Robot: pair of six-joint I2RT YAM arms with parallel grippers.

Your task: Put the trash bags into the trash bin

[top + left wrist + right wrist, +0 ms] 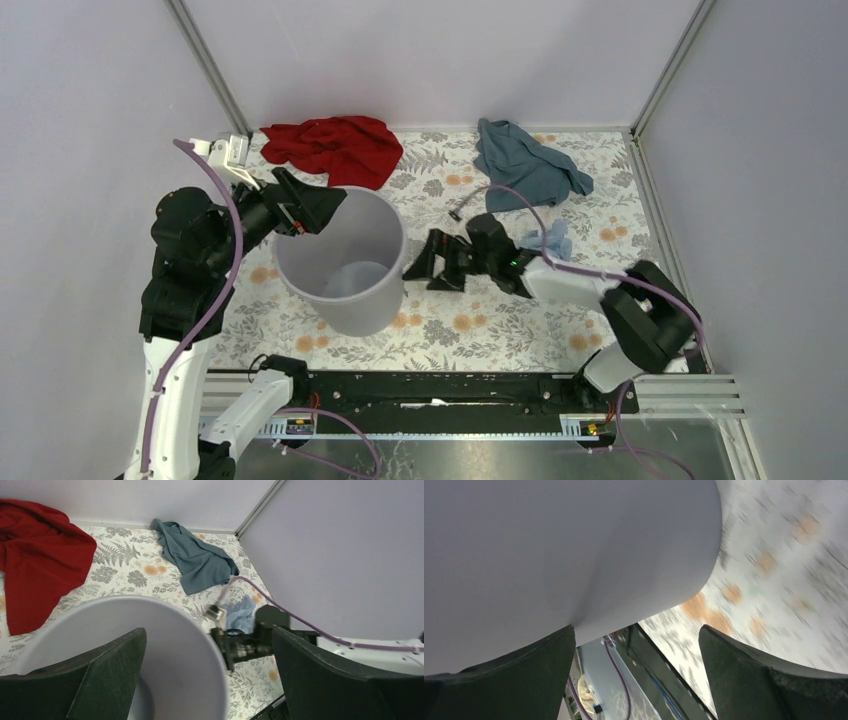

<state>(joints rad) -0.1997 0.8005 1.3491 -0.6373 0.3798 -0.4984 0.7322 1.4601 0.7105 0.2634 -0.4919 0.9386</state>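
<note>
walls (430, 50) – plain lilac | table cover (500, 335) – leaf-and-flower print, pale ground

Enclosed robotics lab test cell: plain pale lilac panel walls (430, 50) joined by slim aluminium corner posts (205, 60), bench (500, 330) under a floral-print covering, black mounting rail (450, 385) along the near edge, loose purple cables (295, 613).

No legible text, labels, brand marks, nos. or signs in any view. Surface (500, 330) shows a floral print only; no lettering visible on anything else.
</note>
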